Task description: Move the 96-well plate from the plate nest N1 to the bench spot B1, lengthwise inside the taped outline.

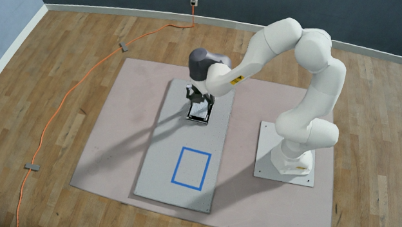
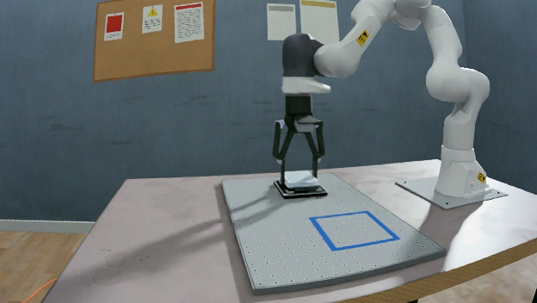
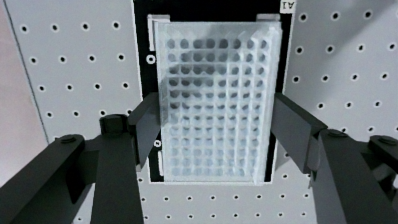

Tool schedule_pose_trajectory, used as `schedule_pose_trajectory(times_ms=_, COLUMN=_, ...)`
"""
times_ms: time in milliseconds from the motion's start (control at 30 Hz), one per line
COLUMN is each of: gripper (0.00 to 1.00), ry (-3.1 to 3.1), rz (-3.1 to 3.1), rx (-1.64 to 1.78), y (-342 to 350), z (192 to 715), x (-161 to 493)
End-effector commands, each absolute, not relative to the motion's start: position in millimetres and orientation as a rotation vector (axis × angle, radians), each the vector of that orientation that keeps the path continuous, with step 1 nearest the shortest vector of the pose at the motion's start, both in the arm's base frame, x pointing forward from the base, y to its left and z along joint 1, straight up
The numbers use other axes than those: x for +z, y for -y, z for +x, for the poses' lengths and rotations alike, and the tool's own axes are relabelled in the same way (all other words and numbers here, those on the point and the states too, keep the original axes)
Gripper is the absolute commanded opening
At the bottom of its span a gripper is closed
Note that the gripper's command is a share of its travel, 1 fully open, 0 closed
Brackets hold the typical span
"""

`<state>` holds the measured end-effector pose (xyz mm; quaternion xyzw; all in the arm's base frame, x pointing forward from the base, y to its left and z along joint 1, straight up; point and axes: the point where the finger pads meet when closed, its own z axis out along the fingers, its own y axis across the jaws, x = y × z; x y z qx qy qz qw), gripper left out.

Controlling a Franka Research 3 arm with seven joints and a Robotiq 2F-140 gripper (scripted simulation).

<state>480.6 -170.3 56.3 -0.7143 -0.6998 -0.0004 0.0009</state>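
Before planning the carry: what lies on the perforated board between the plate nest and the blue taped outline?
Only bare perforated board separates nest from outline; the top view shows this.

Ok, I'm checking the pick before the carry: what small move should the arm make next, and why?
Probably a short, straight lift. The gripper fingers press both long sides of the 96-well plate, which sits low over the black plate nest. Rising first should clear the nest walls before swinging to the blue taped outline.
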Motion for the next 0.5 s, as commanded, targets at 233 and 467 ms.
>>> schedule_pose_trajectory(times_ms=233, gripper=0.6, ry=2.199, rz=-2.234, rx=0.004, y=171, z=479, x=74)
schedule_pose_trajectory(times_ms=467, gripper=0.6, ry=2.199, rz=-2.234, rx=0.004, y=171, z=479, x=82)
